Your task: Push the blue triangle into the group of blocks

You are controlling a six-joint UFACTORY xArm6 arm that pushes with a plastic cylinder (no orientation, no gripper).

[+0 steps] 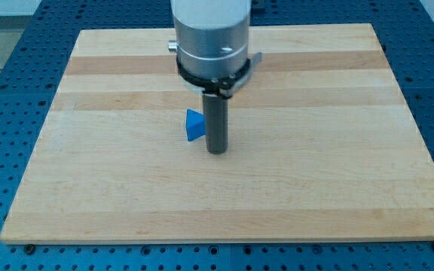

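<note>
Wooden board (315,188) on blue perforated bench; one view only. Blue triangle (194,126): near board centre, partly hidden behind rod. My tip (216,152): plain rod end, holding nothing, touching or just beside triangle's right side. Group of blocks: none visible. Task: push apparently unfinished.

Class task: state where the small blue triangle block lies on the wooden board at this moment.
The blue triangle block lies near the middle of the wooden board, slightly toward the view's left, directly against the left side of my tip.
</note>
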